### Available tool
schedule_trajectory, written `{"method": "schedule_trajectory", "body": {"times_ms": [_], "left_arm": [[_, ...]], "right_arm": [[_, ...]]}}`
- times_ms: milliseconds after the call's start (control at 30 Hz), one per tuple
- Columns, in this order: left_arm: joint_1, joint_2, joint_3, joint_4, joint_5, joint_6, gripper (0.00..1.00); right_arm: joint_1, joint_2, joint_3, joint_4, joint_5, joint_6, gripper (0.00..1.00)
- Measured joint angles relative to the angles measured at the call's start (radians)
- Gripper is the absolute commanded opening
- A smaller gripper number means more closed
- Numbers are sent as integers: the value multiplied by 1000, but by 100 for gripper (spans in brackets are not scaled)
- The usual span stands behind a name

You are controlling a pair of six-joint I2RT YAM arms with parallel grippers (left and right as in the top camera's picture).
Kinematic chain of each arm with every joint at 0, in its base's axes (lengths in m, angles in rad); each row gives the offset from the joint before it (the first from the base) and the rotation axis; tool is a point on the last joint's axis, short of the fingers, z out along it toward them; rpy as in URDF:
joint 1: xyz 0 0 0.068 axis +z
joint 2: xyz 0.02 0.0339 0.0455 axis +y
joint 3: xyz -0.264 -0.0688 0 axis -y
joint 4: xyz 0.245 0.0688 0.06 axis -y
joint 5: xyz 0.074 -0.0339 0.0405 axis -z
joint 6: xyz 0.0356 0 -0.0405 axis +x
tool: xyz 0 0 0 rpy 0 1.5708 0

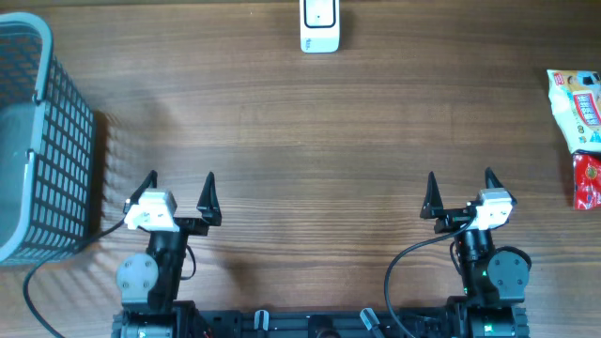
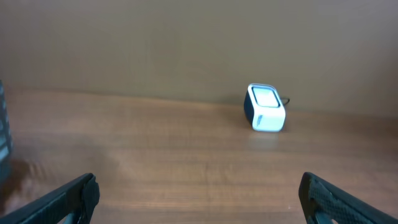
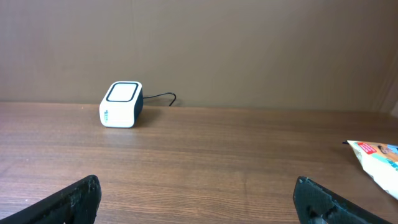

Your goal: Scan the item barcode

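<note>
A grey wire basket stands far left of the barcode scanner, probably for scanned goods. The left end effector and right end effector flank the scanner, fingers apart and empty. The snack packet lies far right of it, likely for the right arm.

Overhead: fixed high above table, facing straight down; widest view.
Left wrist: low, close over the tabletop, facing level toward the back wall.
Right wrist: same height, same heading, further right.
Shared: scanner in all three; bag in overhead and right wrist only.
</note>
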Motion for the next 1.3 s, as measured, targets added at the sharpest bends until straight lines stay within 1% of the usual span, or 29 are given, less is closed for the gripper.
{"method": "schedule_trajectory", "body": {"times_ms": [133,300,433,633,800,900,1300], "left_arm": [[1,-67,-56,66,0,0,100],[1,-82,-83,47,-17,0,100],[1,-82,-85,-47,-41,0,100],[1,-83,-85,-47,-46,19,100],[1,-83,-85,-47,-60,95,100],[1,-83,-85,-47,-73,116,100],[1,-83,-85,-47,-144,119,100]], "right_arm": [[0,0,0,0,0,0,100],[0,0,0,0,0,0,100],[0,0,0,0,0,0,100],[0,0,0,0,0,0,100],[0,0,0,0,0,0,100],[0,0,0,0,0,0,100],[0,0,0,0,0,0,100]]}}
